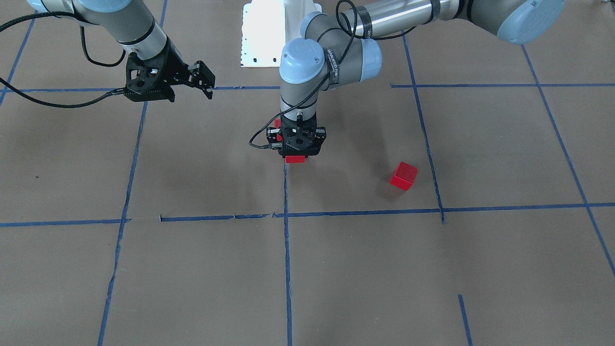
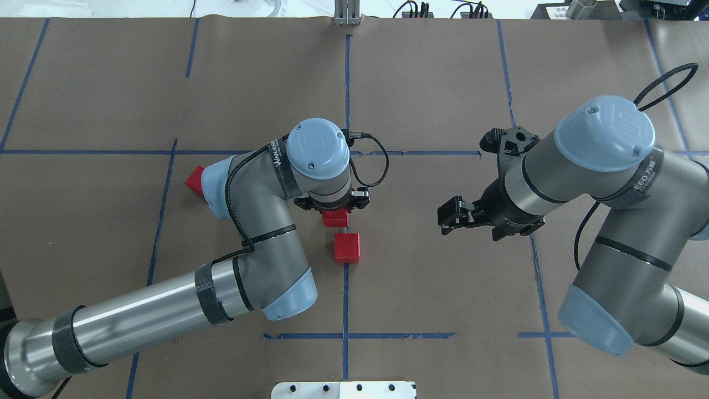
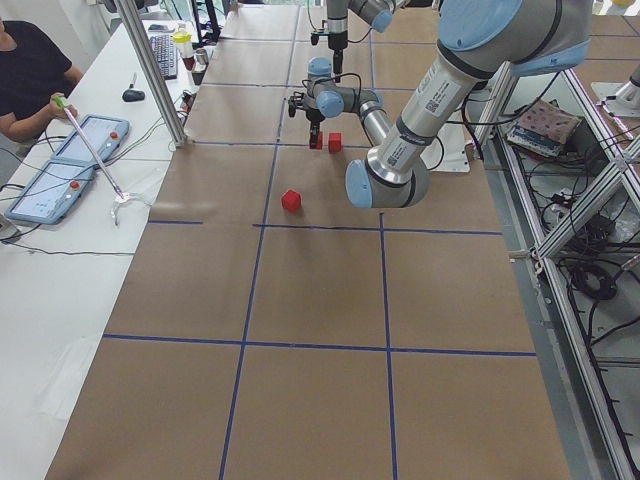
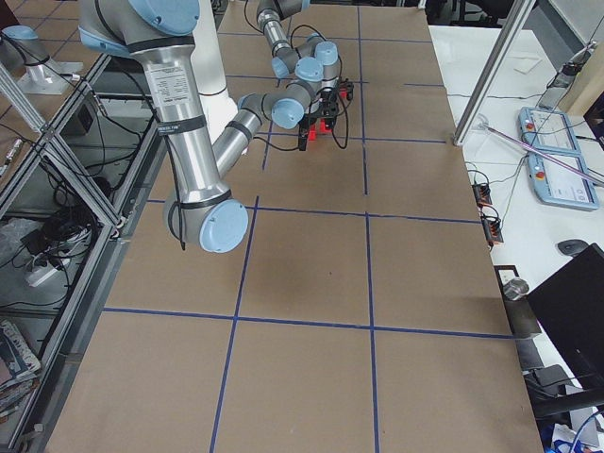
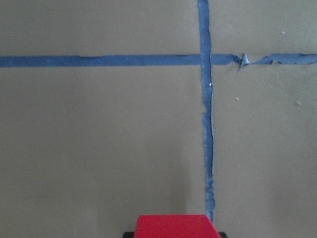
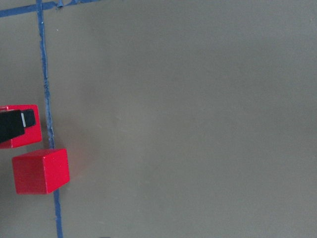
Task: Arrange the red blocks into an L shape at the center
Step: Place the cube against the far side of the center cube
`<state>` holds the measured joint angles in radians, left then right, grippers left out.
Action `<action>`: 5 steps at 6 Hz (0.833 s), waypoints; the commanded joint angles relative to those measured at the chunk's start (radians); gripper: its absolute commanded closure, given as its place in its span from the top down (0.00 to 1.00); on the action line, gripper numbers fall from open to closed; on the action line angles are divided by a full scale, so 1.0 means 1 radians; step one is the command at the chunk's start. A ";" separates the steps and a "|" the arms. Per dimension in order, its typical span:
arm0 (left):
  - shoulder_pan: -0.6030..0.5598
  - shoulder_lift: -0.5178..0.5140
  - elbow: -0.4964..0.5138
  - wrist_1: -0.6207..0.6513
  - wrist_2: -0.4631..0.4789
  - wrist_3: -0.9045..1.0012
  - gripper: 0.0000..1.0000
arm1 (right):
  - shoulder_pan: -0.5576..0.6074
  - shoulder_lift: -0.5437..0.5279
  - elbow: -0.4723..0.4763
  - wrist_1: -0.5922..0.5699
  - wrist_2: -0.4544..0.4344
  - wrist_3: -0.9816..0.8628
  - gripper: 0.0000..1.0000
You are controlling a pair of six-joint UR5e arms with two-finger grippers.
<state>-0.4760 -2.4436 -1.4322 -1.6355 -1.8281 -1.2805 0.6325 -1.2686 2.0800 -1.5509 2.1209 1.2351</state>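
My left gripper [image 2: 334,210] points straight down at the center and is shut on a red block [image 2: 335,218], low over the paper just left of the blue center line [image 2: 346,288]. In the front view that block [image 1: 294,159] shows under the gripper [image 1: 299,150]. A second red block [image 2: 347,247] sits on the line just nearer the robot; the two are very close, and I cannot tell whether they touch. The right wrist view shows both, the held block [image 6: 30,134] and the second one [image 6: 40,171]. The third red block [image 2: 194,178] lies apart to the left, partly hidden by my left wrist. My right gripper [image 2: 443,217] is open and empty, hovering to the right.
Brown paper with a blue tape grid [image 1: 365,212] covers the table. The white robot base plate [image 1: 262,33] is at the robot's edge. My left forearm [image 2: 166,316] lies across the near left part of the table. An operator and control tablets [image 3: 70,165] are beside the table.
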 commanded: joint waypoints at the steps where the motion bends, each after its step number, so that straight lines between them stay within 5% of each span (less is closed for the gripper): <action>1: 0.029 -0.008 0.004 0.017 0.027 -0.022 0.00 | 0.000 -0.002 -0.001 0.000 0.001 0.000 1.00; 5: 0.039 -0.009 0.013 0.005 0.036 -0.014 0.00 | 0.000 -0.003 0.000 0.000 0.001 0.000 1.00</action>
<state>-0.4386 -2.4524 -1.4204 -1.6296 -1.7930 -1.2958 0.6320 -1.2716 2.0800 -1.5509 2.1207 1.2349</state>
